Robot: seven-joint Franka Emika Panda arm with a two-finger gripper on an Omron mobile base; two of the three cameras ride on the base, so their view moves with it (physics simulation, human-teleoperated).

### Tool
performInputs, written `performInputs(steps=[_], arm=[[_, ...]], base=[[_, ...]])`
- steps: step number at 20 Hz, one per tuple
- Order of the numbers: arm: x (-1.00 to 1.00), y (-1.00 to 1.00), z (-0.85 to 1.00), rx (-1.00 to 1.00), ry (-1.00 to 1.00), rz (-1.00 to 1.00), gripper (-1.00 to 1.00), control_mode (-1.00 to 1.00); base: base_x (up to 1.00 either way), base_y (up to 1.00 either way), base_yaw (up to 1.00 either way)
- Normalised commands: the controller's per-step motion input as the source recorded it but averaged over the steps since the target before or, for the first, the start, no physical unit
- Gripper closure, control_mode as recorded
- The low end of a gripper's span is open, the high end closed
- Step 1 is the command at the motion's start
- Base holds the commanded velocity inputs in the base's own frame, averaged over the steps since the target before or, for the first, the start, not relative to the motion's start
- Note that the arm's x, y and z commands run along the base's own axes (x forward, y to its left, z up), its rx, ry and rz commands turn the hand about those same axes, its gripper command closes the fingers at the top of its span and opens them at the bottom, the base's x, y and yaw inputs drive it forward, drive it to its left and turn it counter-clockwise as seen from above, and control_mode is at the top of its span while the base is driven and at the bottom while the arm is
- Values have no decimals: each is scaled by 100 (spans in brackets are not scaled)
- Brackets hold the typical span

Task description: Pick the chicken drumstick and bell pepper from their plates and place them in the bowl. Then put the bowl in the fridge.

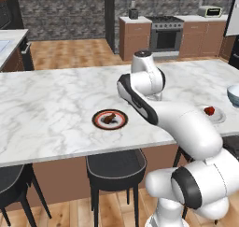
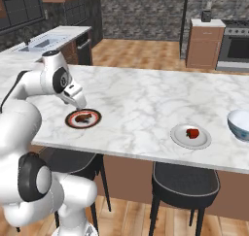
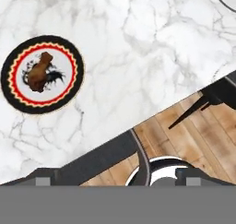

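drumstick (image 3: pixel 39 72): being judged light, stiff, greasy — thick end being favoured for the grasp
gripper (image 2: pixel 78 103): being held wide, empty — no contact

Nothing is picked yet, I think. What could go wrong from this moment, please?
1. The chicken drumstick is much smaller than its patterned plate, so the fingers may hit the plate and push it instead of gripping the meat.
2. The bowl stands at the far end of the marble counter, beyond the bell pepper on the white plate. The long carry gives the drumstick time to slip.
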Motion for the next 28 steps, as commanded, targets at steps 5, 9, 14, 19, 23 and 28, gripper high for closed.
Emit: performInputs(steps=[5, 9, 14, 19, 23, 28], arm=[[48, 3, -35, 9, 15, -18, -100, -100], [45, 6, -34, 19, 14, -6, -100, -100], [36, 21, -31, 6, 1, 0, -100, -100], [33, 24, -32, 0, -1, 0, -100, -100], [35, 23, -33, 0, 0, 0, -100, -100], [32, 14, -30, 0, 1, 0, -100, -100]], base=[[0, 0, 0], [0, 0, 0], [0, 0, 0], [0, 0, 0], [0, 0, 0], [0, 0, 0]])
